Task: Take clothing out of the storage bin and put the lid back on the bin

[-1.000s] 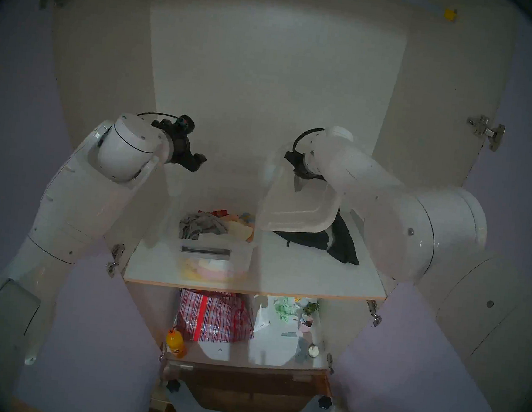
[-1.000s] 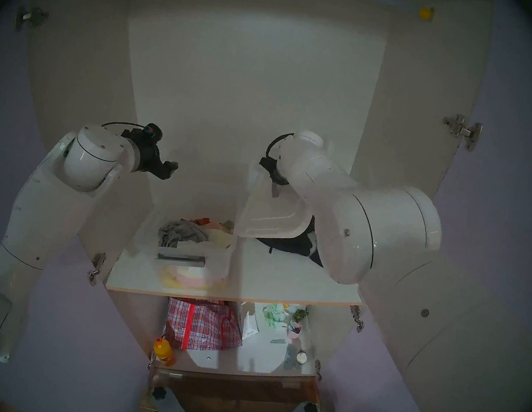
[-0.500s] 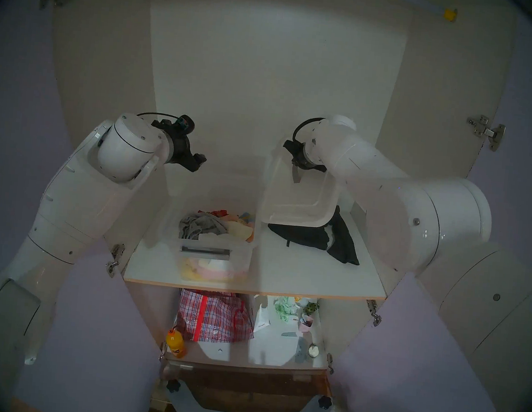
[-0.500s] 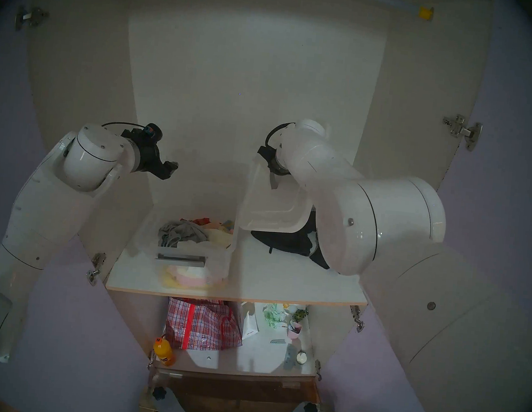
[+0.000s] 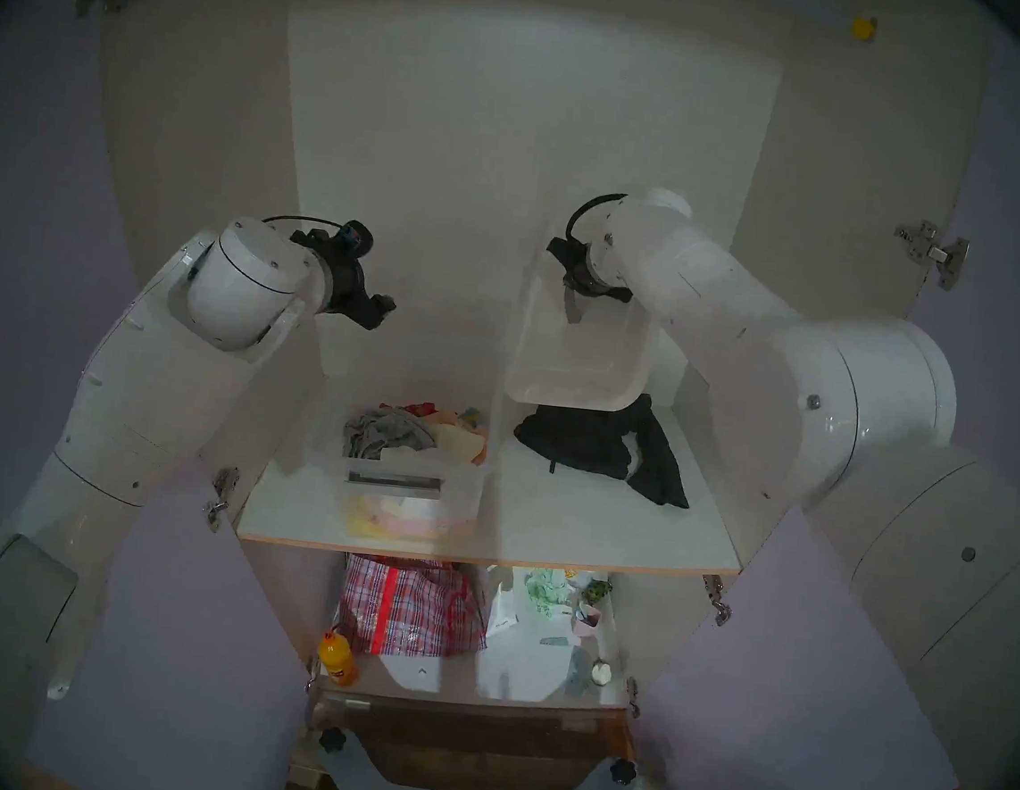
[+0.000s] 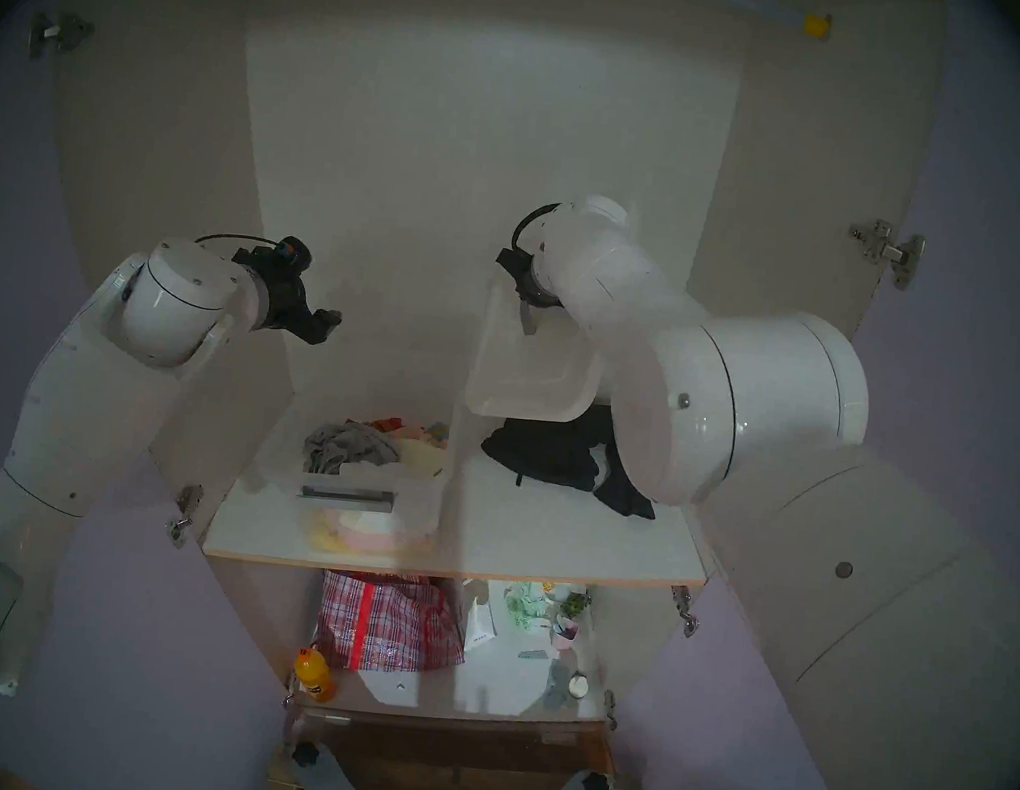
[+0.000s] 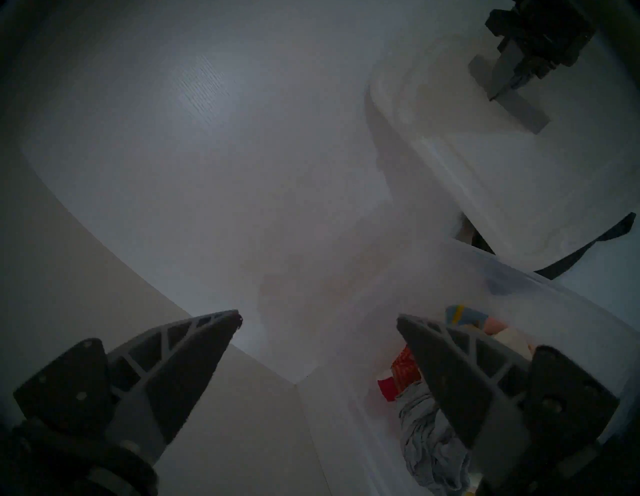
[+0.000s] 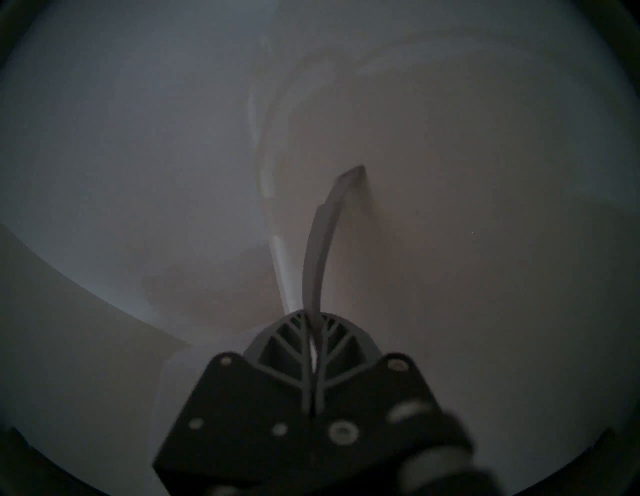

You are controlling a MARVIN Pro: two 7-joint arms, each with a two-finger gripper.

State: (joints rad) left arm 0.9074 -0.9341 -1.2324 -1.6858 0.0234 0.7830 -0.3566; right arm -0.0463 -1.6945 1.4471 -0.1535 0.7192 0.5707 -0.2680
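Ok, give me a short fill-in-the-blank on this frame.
1. The right gripper is shut on the lid's grey ____.
2. The black garment lies on the shelf, ____ the bin.
3. The left gripper's jaws are ____ and hold nothing.

Missing: handle; outside; open

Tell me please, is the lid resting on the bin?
No, the right gripper holds the lid by its handle in the air, beside the open bin.
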